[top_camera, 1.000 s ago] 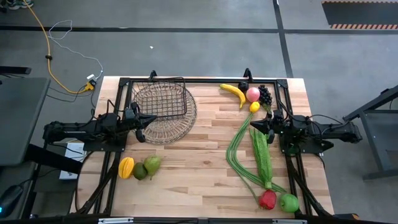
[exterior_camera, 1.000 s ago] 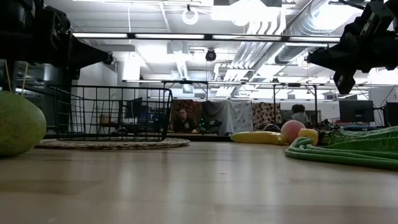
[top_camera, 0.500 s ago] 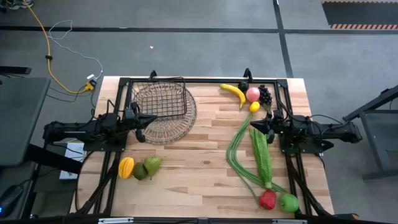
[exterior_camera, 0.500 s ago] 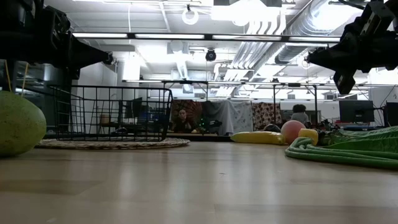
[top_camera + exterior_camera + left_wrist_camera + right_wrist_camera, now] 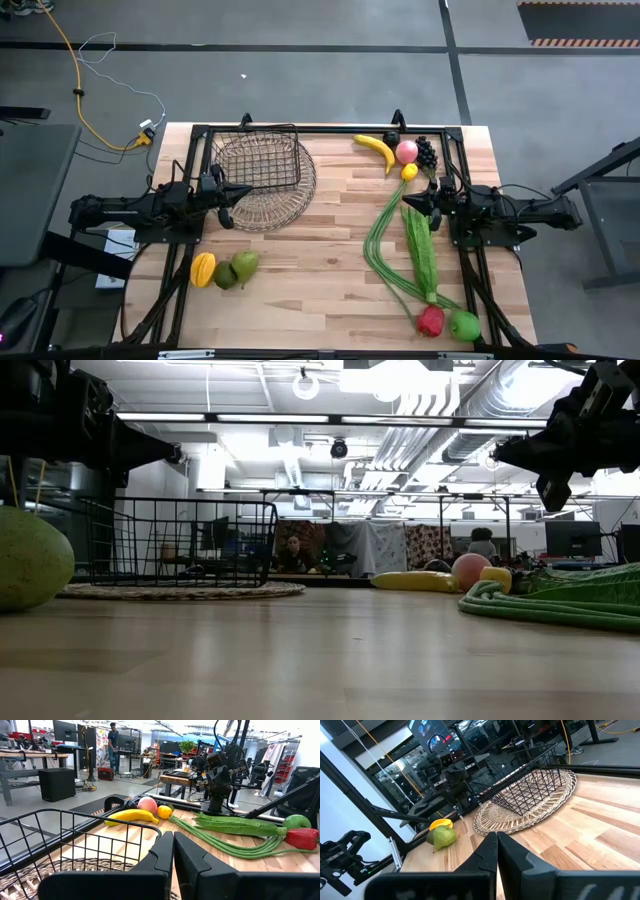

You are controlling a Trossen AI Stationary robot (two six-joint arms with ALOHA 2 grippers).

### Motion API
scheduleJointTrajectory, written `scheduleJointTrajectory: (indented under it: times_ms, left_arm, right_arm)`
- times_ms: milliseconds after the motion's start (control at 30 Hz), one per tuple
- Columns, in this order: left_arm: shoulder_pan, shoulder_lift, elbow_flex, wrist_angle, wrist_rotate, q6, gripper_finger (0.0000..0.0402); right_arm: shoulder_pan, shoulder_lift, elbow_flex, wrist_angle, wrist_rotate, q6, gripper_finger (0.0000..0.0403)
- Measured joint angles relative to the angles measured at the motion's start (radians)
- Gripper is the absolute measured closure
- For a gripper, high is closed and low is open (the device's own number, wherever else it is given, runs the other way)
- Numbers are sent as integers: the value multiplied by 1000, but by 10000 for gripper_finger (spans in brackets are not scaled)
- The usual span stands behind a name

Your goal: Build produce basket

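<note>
The dark wire basket [image 5: 258, 160] stands on a round woven mat [image 5: 270, 190] at the far left of the table. Banana [image 5: 375, 150], peach [image 5: 406, 151], grapes [image 5: 426, 151] and lemon [image 5: 409, 172] lie at the far right. Long green beans [image 5: 385, 250] and leafy greens [image 5: 420, 250] stretch toward the red pepper [image 5: 430, 320] and green apple [image 5: 464, 325]. An orange fruit [image 5: 203, 269] and green pears [image 5: 236, 269] lie near left. My left gripper [image 5: 247, 191] hovers shut over the mat's left side. My right gripper [image 5: 406, 202] hovers shut above the greens' far end.
A black frame [image 5: 320, 128] runs along the table's far edge and both sides. Bare wood [image 5: 320, 260] spreads across the table's middle and near part. People show in the room beyond the table.
</note>
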Motion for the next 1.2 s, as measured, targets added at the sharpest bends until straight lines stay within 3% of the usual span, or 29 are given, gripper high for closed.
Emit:
scheduleJointTrajectory:
  times_ms: [667, 867, 1067, 1200]
  left_arm:
    - [0, 0, 0, 0, 0, 0, 398]
    - [0, 0, 0, 0, 0, 0, 398]
    - [0, 0, 0, 0, 0, 0, 398]
    - [0, 0, 0, 0, 0, 0, 398]
  right_arm:
    - [-2, 0, 0, 10, 9, -5, 402]
    - [-7, 16, 0, 186, 169, -89, 402]
    - [-7, 112, 0, 471, 129, -167, 399]
    - [-7, 225, 53, 454, 216, -214, 367]
